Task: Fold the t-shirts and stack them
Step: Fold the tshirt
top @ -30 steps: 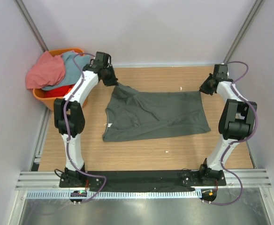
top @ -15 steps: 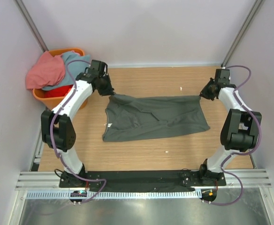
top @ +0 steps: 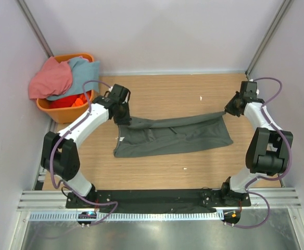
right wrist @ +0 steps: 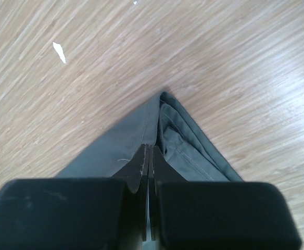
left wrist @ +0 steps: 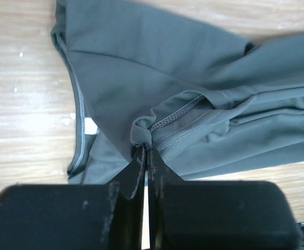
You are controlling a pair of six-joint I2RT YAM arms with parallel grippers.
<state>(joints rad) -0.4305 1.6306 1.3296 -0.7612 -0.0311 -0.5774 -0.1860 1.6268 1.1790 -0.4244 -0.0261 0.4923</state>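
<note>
Left gripper [left wrist: 148, 152]: clamped on dark grey t-shirt [top: 173, 139], far edge.
Right gripper [right wrist: 149, 150]: clamped likewise.
Fold: bring both level to shirt's near hem.

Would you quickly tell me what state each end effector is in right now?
Left end effector: closed, pinching a bunched edge of the dark grey t-shirt.
Right end effector: closed, gripping a corner of the same shirt.
</note>
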